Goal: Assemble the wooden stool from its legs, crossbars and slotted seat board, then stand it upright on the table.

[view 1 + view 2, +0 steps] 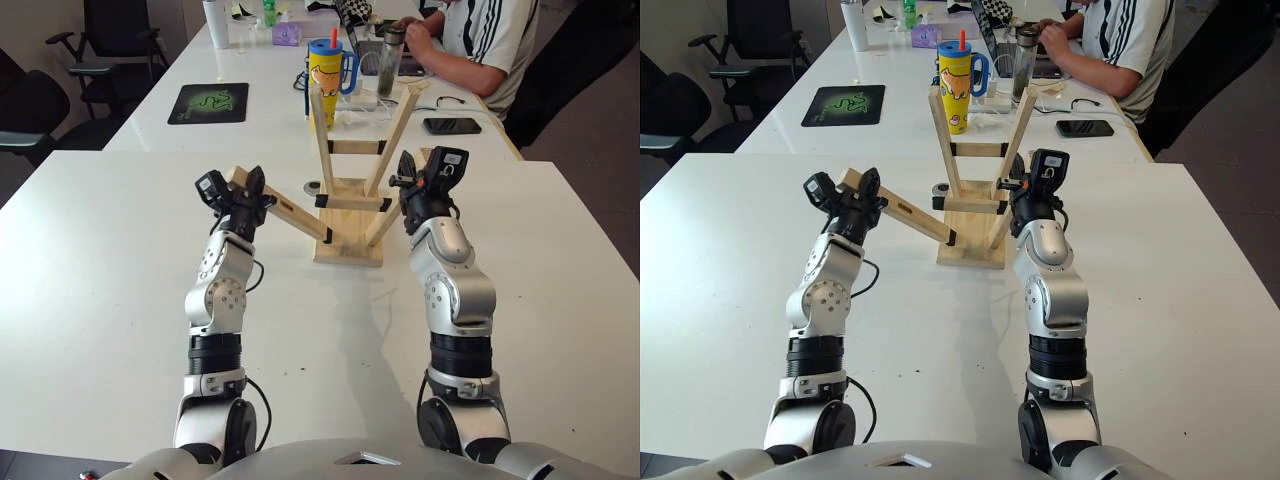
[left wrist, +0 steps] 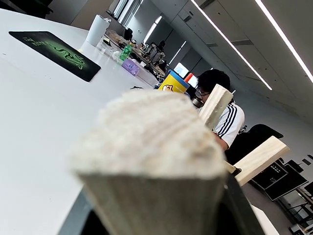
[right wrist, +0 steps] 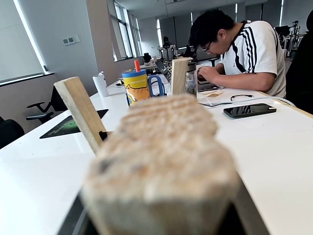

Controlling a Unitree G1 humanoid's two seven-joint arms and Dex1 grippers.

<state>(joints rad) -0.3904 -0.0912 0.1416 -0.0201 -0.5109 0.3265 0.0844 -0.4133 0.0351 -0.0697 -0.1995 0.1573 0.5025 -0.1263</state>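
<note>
- The stool sat upside down mid-desk, seat board flat, two legs pointing up.
- The left end effector was clamped on the left leg.
- The right end effector was clamped on the right leg.

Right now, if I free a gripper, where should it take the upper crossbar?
Likely mid-span of the crossbar, coming from above between the two far legs. It lies level with open air over and under it, while its ends butt into the legs.
</note>
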